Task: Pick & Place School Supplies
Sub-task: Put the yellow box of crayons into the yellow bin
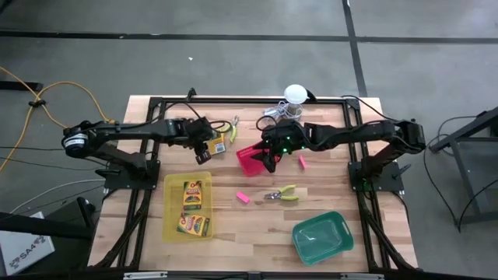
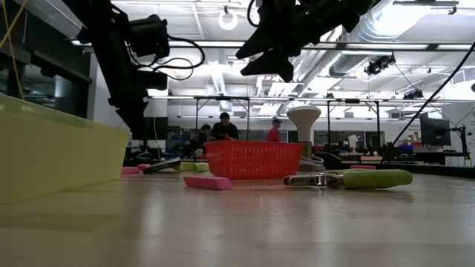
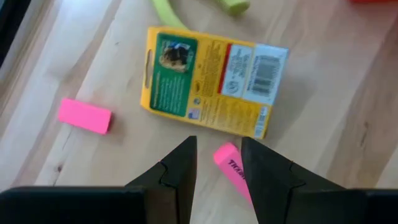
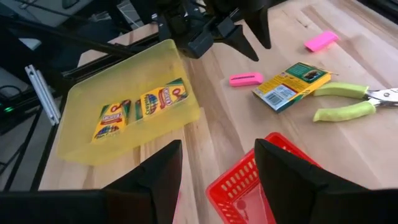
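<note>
Pink eraser (image 3: 231, 169) — under left hand (image 3: 219, 163) (open).

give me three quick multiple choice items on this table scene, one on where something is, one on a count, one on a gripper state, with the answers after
1. Where does the loose crayon box lie?
A. in the green tray
B. on the table below the left gripper
C. in the red basket

2. How many crayon boxes are in the yellow tray?
A. none
B. two
C. five

3. How is the right gripper?
A. open, holding nothing
B. shut on pliers
C. shut on an eraser

Answers:
1 B: the loose crayon box lies flat on the wood just ahead of the left gripper, with a pink eraser between.
2 B: the yellow tray holds two boxes, one above the other in the high view.
3 A: the right gripper stands wide over the red basket with nothing between its fingers.
</note>
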Robot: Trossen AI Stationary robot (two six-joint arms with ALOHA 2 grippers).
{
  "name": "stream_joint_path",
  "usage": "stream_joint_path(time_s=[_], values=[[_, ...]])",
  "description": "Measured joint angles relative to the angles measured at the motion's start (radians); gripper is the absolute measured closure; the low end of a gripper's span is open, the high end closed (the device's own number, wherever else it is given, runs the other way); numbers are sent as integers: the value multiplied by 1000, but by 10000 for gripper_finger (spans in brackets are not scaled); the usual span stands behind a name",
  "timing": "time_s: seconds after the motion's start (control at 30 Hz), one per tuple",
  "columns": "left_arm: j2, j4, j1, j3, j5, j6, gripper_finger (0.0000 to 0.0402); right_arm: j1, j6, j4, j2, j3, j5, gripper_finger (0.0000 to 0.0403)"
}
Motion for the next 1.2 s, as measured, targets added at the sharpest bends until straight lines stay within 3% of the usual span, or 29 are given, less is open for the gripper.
stream_joint_path(time_s=[0.4, 0.5, 0.67, 0.8, 0.9, 1.2], values=[[0, 15, 12, 0, 15, 2, 282, -22, 36, 104, 101, 0, -110, 211], [0, 44, -1, 3, 16, 81, 282, -20, 36, 95, 100, 0, -134, 211], [0, 43, -48, 67, 21, 220, 282, -18, 37, 13, 78, 0, -211, 211], [0, 8, -81, 142, 21, 320, 282, -21, 27, -124, 55, 0, -199, 211], [0, -1, -89, 176, 10, 307, 282, -22, 31, -192, 55, 0, -198, 211], [84, 4, -219, 183, -218, 212, 282, 19, 34, -323, 55, 0, -161, 211]])
